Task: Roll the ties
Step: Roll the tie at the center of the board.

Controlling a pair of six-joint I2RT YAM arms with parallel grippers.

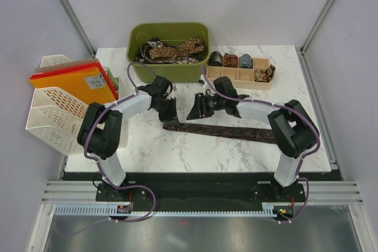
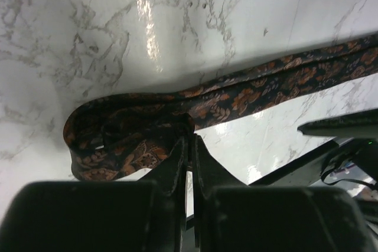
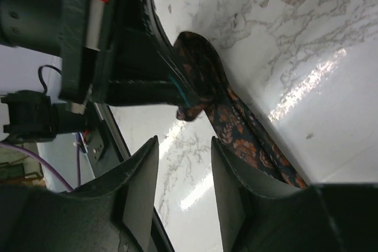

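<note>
A dark brown tie (image 1: 227, 131) with an orange floral print lies flat across the marble table. My left gripper (image 1: 169, 113) is shut on its narrow left end, which is folded back into a loop (image 2: 127, 140); the tie's strip (image 2: 283, 81) runs off to the right. My right gripper (image 1: 195, 109) is open and empty, just right of the left one, above the table. In the right wrist view the tie (image 3: 236, 128) lies past my open fingers (image 3: 230, 187), and the left gripper (image 3: 136, 57) holds its end. Several rolled ties (image 1: 230, 60) sit in a wooden tray.
A green bin (image 1: 168, 51) with several loose ties stands at the back centre. The wooden compartment tray (image 1: 238, 75) is at the back right. A white rack (image 1: 56, 110) with red and orange folders stands at the left edge.
</note>
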